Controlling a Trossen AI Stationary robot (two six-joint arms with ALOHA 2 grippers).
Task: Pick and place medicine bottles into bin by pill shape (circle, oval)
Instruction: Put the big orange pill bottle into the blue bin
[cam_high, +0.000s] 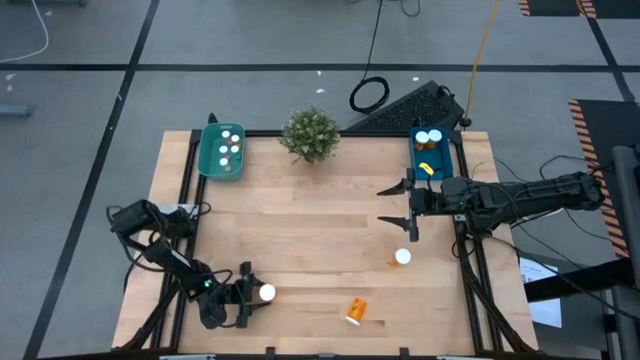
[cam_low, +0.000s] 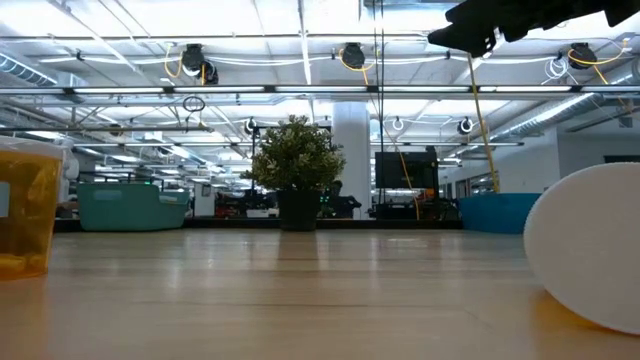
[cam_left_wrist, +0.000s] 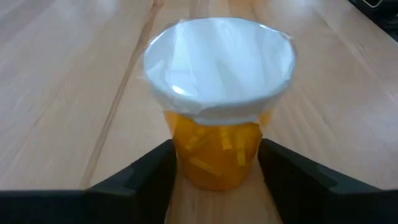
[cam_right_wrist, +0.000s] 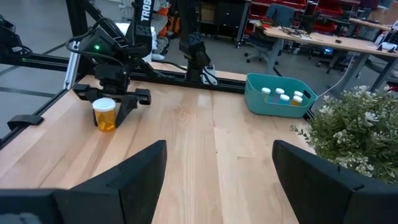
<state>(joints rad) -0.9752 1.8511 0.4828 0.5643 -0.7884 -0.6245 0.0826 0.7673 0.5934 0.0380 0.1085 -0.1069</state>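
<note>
Left gripper (cam_high: 252, 294) sat near the table's front-left corner, its fingers (cam_left_wrist: 147, 169) closed against both sides of an upright orange pill bottle (cam_left_wrist: 219, 121) with a white cap; the pills inside looked elongated. Right gripper (cam_high: 407, 206) hovered over the right half of the wooden table (cam_high: 300, 220), jaws spread wide and empty. An upright bottle (cam_high: 402, 258) stood just in front of it; another (cam_high: 356, 311) lay on its side near the front edge. Teal bin (cam_high: 221, 150) at the back left held several white-capped bottles; blue bin (cam_high: 432, 153) at the back right held two or so, partly masked by the arm. A potted plant (cam_high: 310, 133) stood between the bins.
</note>
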